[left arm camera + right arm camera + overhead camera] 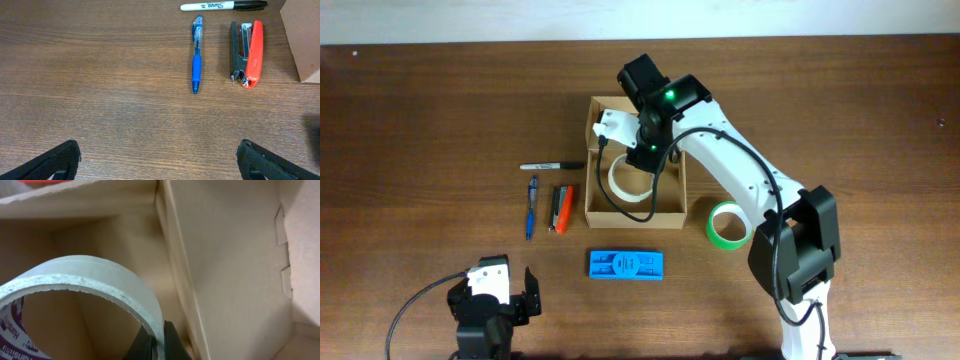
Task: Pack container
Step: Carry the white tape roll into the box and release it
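Observation:
The tan cardboard container point(672, 213) lies open at the table's middle, its inner wall filling the right wrist view point(225, 255). My right gripper point(157, 342) is held above it and is shut on the wall of a clear tape roll point(90, 277), which shows as a white ring over the box in the overhead view point(620, 185). My left gripper point(157, 162) is open and empty near the front left edge, above bare wood; it also shows in the overhead view point(510, 295).
Left of the box lie a black marker point(552, 165), a blue pen point(532, 207) and an orange-and-black stapler point(561, 208). A green tape roll point(726, 224) sits right of the box. A flat blue case point(625, 264) lies in front of it.

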Controlling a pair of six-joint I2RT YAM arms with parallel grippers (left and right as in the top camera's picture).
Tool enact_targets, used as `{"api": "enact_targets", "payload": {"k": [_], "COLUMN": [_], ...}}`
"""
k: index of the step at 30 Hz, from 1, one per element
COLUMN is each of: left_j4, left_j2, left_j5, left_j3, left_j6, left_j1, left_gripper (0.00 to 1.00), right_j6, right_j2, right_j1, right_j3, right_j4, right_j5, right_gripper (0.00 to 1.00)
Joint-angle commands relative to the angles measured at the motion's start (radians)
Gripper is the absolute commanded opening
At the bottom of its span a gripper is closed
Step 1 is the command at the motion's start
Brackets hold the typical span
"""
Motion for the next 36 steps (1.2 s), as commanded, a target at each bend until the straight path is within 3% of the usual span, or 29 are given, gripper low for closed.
{"api": "enact_targets", "payload": {"k": [1, 12, 18, 23, 32, 34, 35, 36], "left_j4": [0.002, 0.002, 0.002, 0.002, 0.002, 0.002, 0.002, 0.002], "left_j2": [-0.007, -0.007, -0.007, -0.007, -0.007, -0.007, -0.007, -0.007], "left_j5": [0.011, 0.011, 0.011, 0.011, 0.011, 0.011, 0.011, 0.011], "left_j3": [-0.009, -0.009, -0.009, -0.009, -0.009, -0.009, -0.009, -0.009], "left_j6": [0.016, 0.015, 0.015, 0.015, 0.016, 0.016, 0.015, 0.015], "left_j1": [0.005, 0.005, 0.005, 0.005, 0.005, 0.005, 0.005, 0.005], "left_gripper": [1.0, 1.0, 1.0, 1.0, 0.99, 1.0, 1.0, 1.0], "right_j6": [-0.011, -0.011, -0.01, -0.011, -0.006, -0.005, 0.002, 0.009], "right_j2": [0.031, 0.043, 0.063, 0.063, 0.055, 0.039, 0.022, 0.008], "right_j1": [0.003, 0.003, 0.004, 0.003, 0.003, 0.003, 0.003, 0.003], "right_j3": [-0.04, -0.067, -0.067, -0.067, -0.012, 0.047, 0.086, 0.116], "right_j4": [0.016, 0.039, 0.037, 0.039, 0.055, 0.019, -0.009, -0.035], "right_j5": [0.002, 0.002, 0.001, 0.002, 0.002, 0.002, 0.002, 0.003], "right_gripper": [0.04, 0.04, 0.09, 0.19, 0.19, 0.25, 0.35, 0.6]}}
